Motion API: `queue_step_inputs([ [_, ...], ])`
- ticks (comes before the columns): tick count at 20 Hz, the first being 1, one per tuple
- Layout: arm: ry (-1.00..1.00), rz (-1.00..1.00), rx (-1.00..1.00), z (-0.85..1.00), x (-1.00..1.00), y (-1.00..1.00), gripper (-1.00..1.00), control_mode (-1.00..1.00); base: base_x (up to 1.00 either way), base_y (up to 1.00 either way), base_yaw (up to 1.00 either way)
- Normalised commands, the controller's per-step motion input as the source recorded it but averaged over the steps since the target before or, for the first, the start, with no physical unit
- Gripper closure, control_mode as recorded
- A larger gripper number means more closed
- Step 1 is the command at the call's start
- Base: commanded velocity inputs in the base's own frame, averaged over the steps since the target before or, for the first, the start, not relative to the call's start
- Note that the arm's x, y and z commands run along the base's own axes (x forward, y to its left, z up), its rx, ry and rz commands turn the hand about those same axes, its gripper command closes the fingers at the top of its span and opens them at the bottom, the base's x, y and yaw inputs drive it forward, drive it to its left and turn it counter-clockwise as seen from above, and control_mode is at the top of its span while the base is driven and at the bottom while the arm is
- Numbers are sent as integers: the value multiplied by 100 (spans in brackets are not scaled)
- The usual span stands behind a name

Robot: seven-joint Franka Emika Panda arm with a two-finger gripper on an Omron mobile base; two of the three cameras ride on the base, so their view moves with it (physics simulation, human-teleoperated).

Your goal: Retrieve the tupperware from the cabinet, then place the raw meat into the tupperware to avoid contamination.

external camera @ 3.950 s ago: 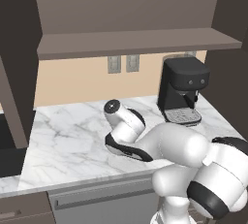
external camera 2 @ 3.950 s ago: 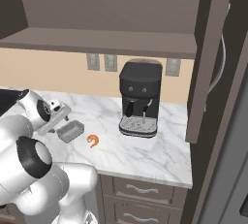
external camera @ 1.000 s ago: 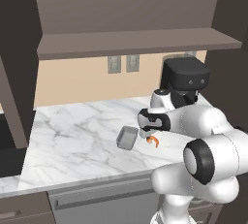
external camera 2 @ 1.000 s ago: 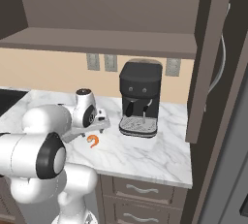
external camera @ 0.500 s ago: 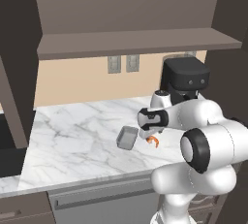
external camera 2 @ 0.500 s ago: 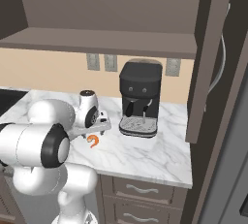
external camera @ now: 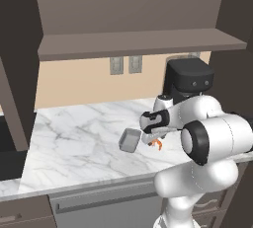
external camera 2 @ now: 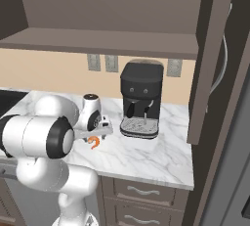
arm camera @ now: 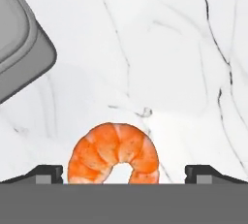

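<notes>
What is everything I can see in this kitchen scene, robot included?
Tupperware: one, grey, on the marble counter.
Raw meat: one, orange, on the counter beside the tupperware.
Coffee machine: one, black, at the back of the counter.
Cabinet: one, dark brown, above the counter.
Wall outlets: three, grey, on the beige wall.
Drawers: dark brown, below the counter.
Robot arm: one, white; fingers open, either side of the raw meat.
</notes>
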Motion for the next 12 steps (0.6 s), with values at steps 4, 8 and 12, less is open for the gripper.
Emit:
queue_step_inputs([
  [4,4,0,0,-19,7,0,-100,-100,0,0,0],
  [8,3,0,0,-19,8,0,-100,-100,0,0,0],
  [12,2,0,0,-17,8,0,-100,-100,0,0,0],
])
